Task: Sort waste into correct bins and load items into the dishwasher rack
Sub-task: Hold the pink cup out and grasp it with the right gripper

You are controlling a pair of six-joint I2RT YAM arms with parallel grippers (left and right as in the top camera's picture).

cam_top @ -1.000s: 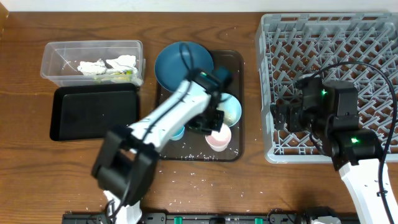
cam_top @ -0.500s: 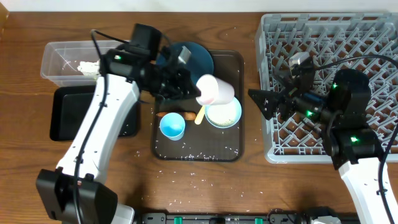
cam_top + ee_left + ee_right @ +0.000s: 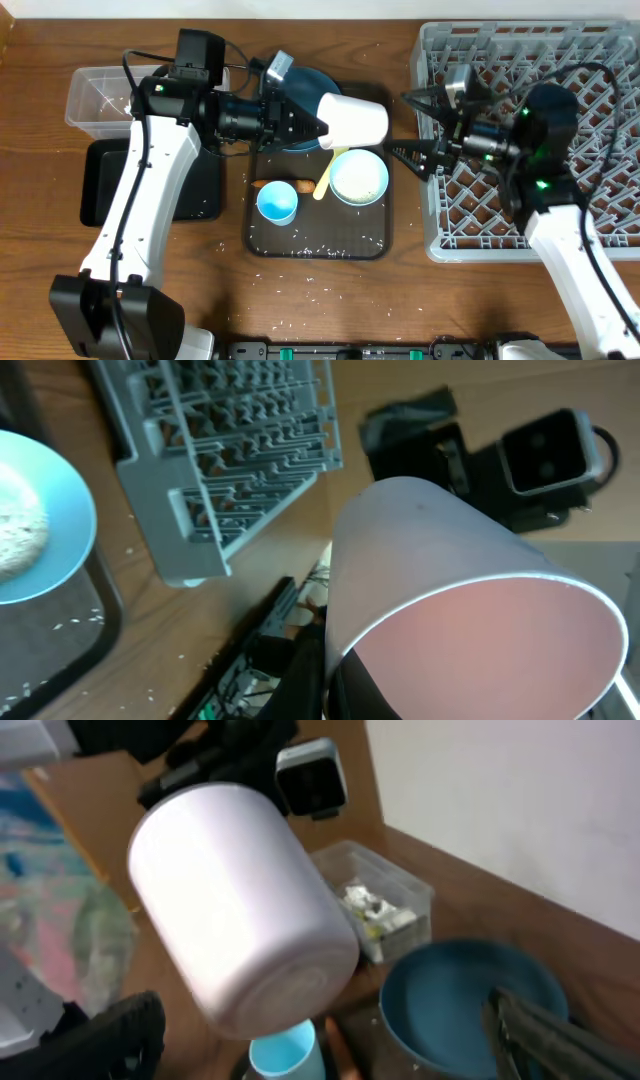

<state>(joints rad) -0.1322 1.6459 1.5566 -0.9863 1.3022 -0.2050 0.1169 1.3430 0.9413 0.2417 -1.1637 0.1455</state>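
Note:
My left gripper (image 3: 316, 126) is shut on the rim of the pink cup (image 3: 354, 120) and holds it on its side above the brown tray, base pointing right. The cup fills the lower right of the left wrist view (image 3: 450, 580). My right gripper (image 3: 411, 127) is open just right of the cup's base and does not touch it; the right wrist view shows the cup (image 3: 240, 910) between its fingers (image 3: 320, 1010). On the tray lie the dark blue dish (image 3: 298, 88), the white-and-light-blue bowl (image 3: 360, 178), the light blue cup (image 3: 277, 203), the carrot (image 3: 281, 186) and the yellow spoon (image 3: 323, 184). The grey rack (image 3: 560, 60) stands at the right.
The clear tub (image 3: 95, 105) is at the back left with napkins and wrapper inside (image 3: 375, 910). The black tray (image 3: 105, 185) lies in front of it. Rice grains (image 3: 320, 247) are scattered on the brown tray (image 3: 385, 235) and the table in front.
My left arm has lifted the pink cup off the tray and carried it towards the back of the table, turning it on its side. My right gripper has swung left past the rack's edge towards the cup.

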